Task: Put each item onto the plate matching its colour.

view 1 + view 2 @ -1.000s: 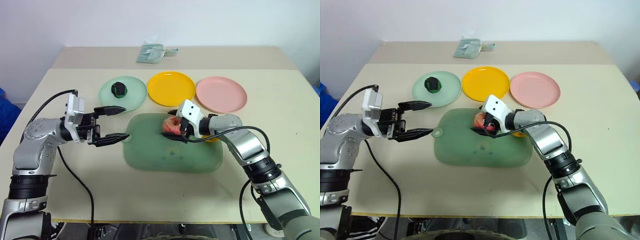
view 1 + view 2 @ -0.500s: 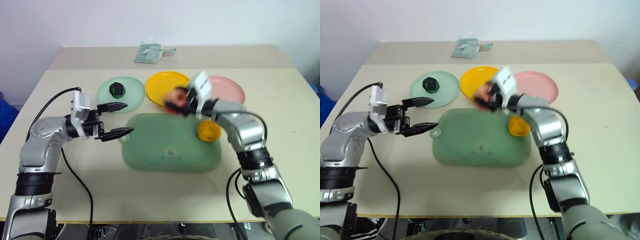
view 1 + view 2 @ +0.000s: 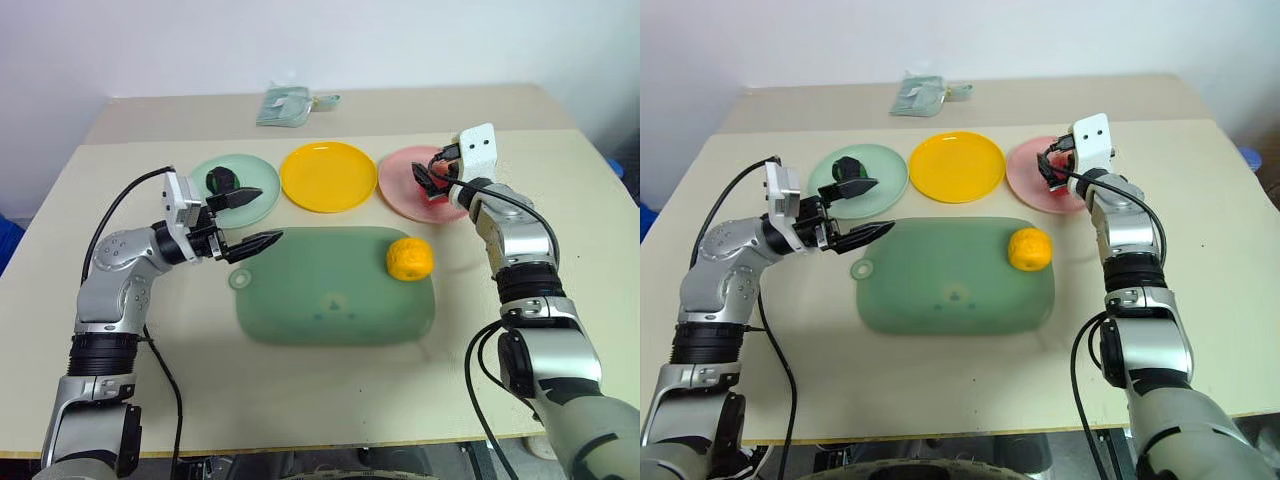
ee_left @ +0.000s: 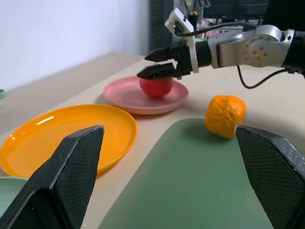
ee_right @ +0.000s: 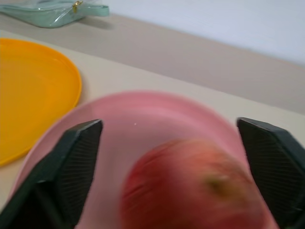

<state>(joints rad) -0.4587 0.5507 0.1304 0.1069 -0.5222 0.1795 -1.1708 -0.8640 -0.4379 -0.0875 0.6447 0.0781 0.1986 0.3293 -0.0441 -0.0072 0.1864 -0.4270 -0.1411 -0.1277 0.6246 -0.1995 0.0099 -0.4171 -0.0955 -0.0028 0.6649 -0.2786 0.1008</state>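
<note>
Two of the three items are judged to be sorted, one to be left. The dark green lumpy ball (image 3: pixel 218 180) is seen resting on the mint green plate (image 3: pixel 258 207). The pink-red apple (image 4: pixel 156 86) sits on the pink plate (image 4: pixel 125 97), with the right claw (image 4: pixel 153 64) spread just above it and gripping nothing, so the apple appears released. The orange lump (image 3: pixel 410 258) lies on the translucent green cutting board (image 3: pixel 330 300), near the board's right end, and is still to be carried to the yellow plate (image 3: pixel 328 176), which holds nothing. The left claw (image 3: pixel 247 218) is held wide apart and unladen over the worktop (image 3: pixel 560 200), between the mint plate and the board's left end. A greenish plastic pouch lies at the far edge.
</note>
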